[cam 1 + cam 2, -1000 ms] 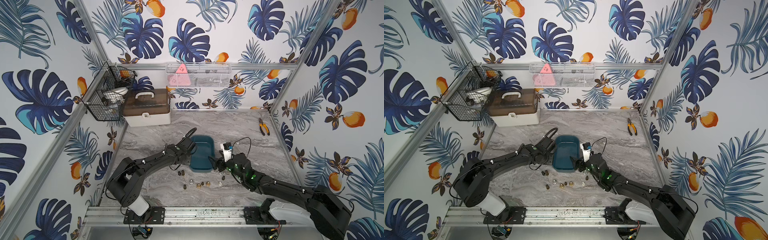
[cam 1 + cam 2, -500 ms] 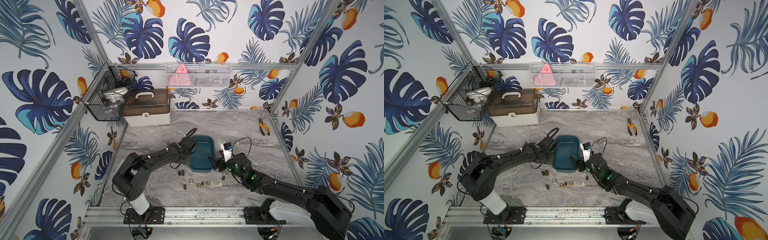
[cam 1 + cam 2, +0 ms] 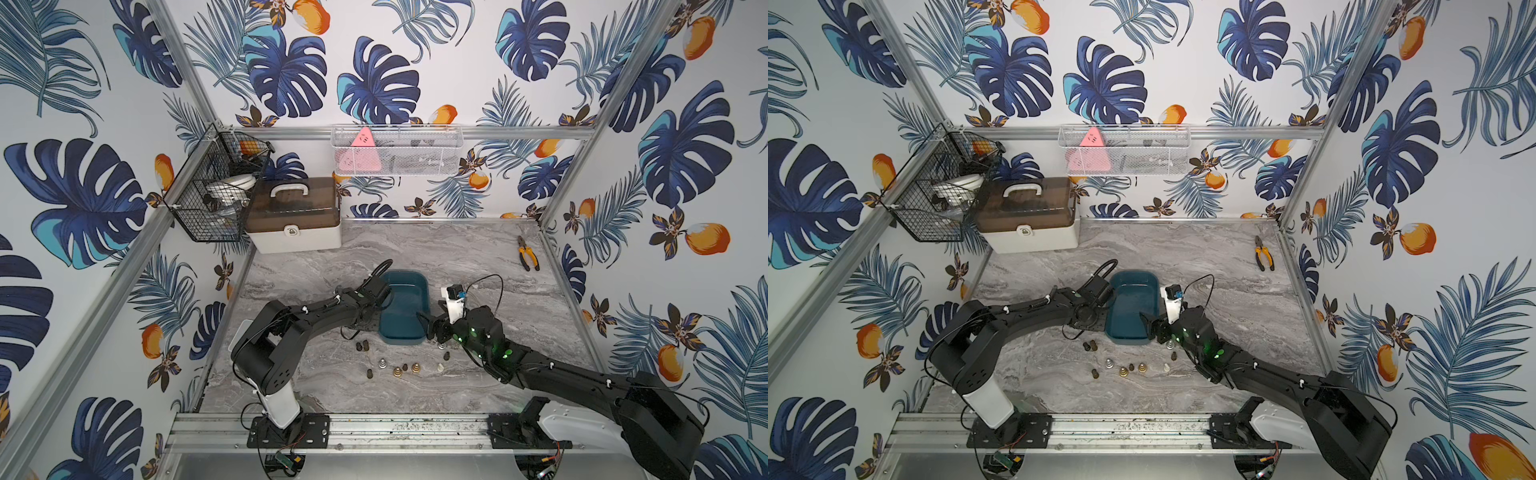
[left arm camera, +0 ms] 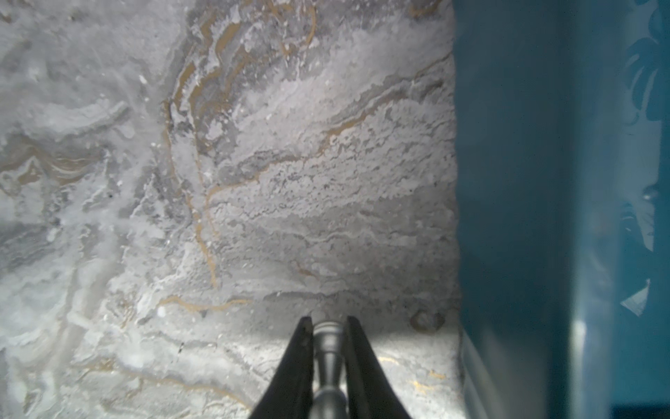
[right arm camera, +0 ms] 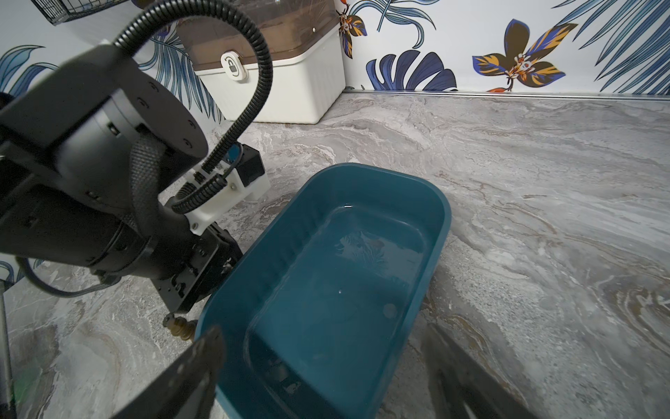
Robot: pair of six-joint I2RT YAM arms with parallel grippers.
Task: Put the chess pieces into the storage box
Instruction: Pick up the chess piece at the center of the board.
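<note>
Piece [image 4: 327,359], silvery: gripped in closed left pincer [image 4: 328,321], close to counter [image 4: 253,181], its long axis in line with the pincer. Box [image 3: 404,299], centre of a top view, lies just right of that pincer, with its long axis running up-frame. Right pincer [image 3: 430,328] is open and empty at the box's lower-right corner. Loose pieces [image 3: 398,372] lie below the box. Likely need: lift, then a short shift right.

glossy plastic storage box [image 5: 446,217], matt marble-look tabletop [image 5: 544,181], shiny metal chess pc [image 4: 328,348]
</note>
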